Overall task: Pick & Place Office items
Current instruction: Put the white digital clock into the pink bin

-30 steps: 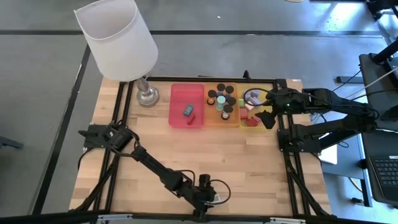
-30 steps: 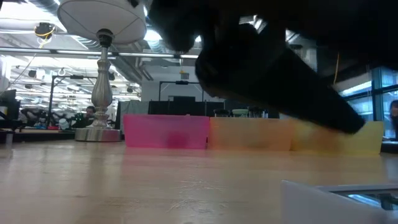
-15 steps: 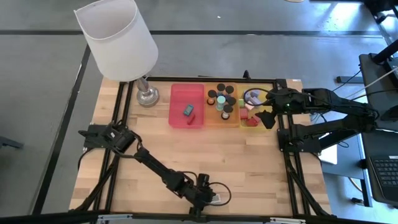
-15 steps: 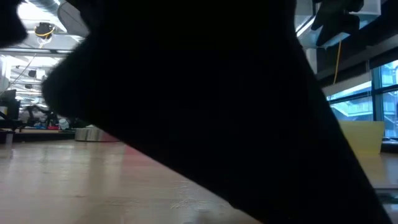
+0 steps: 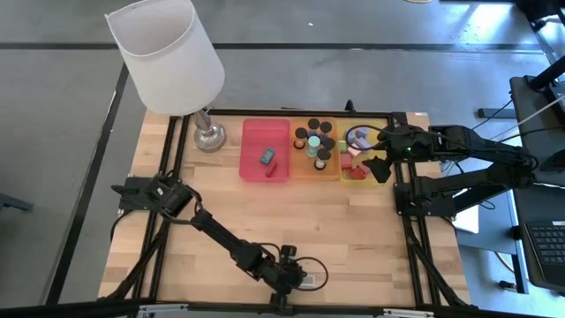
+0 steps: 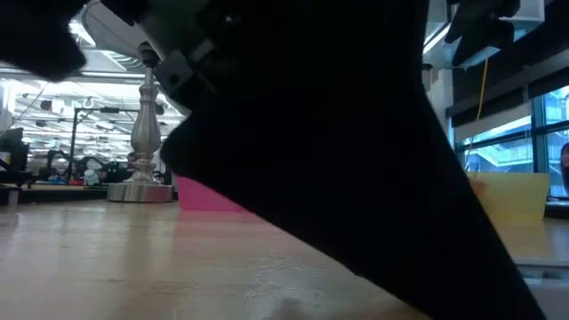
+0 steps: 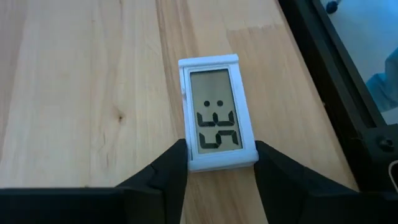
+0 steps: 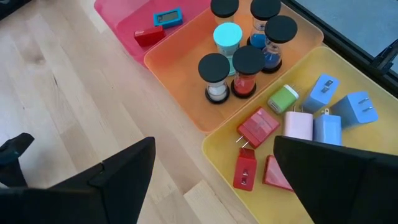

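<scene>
Left end effector [image 7: 216, 163] straddled the white clock [image 7: 217, 112] at the desk's front edge, fingers touching its sides. Squeeze evenly, lift straight. Right end effector [image 8: 214, 168] hung wide over the yellow tray [image 8: 348, 65].

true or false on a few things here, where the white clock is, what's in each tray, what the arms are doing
1. The left gripper has its jaws on either side of the white digital clock. True.
2. The clock lies in the red tray. False: it lies on the bare wooden table.
3. The orange tray holds black-capped cylinders. True.
4. The yellow tray is empty. False: it holds plug-like blocks.
5. The right gripper hangs above the trays. True.
</scene>
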Controlling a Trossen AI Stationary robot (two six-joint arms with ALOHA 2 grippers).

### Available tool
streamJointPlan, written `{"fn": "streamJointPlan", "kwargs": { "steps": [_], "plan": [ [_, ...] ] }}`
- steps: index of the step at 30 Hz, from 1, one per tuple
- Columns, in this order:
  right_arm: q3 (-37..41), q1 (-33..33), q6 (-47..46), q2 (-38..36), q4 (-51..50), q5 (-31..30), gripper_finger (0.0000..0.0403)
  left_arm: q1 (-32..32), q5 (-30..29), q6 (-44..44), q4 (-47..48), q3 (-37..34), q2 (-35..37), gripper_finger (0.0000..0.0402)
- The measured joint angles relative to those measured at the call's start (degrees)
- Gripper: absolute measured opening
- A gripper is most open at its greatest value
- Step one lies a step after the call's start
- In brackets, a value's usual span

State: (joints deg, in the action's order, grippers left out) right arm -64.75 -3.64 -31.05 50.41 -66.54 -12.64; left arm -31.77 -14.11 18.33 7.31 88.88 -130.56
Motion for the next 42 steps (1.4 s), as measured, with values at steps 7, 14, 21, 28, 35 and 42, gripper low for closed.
{"fn": "streamJointPlan", "kwargs": {
  "steps": [7, 14, 21, 28, 35, 42],
  "plan": [
    [0.00, 0.00, 0.02, 0.00, 0.00, 0.00, 0.0331, 0.03, -2.29, 5.80, -2.27, -0.29, 0.43, 0.0152],
    [0.00, 0.00, 0.02, 0.00, 0.02, -0.28, 0.0331, 1.00, -9.94, 10.97, -5.43, -0.22, 4.48, 0.0152],
    [0.00, 0.00, 0.44, 0.00, 0.05, -0.44, 0.0331, 5.26, -20.67, 20.38, -4.20, -0.17, 11.10, 0.0152],
    [0.00, 0.00, 1.54, -0.01, 0.58, -0.44, 0.0331, 11.04, -30.31, 25.91, 5.49, -0.18, 17.99, 0.0152],
    [0.00, 0.00, 1.55, 0.00, 1.40, -3.32, 0.0331, 17.43, -30.67, 42.28, 26.19, -0.13, 23.85, 0.0163],
    [0.00, 0.00, -0.39, 0.29, 1.40, -9.27, 0.0331, 22.26, -27.87, 56.30, 48.64, -0.15, 24.60, 0.0155]
  ]
}}
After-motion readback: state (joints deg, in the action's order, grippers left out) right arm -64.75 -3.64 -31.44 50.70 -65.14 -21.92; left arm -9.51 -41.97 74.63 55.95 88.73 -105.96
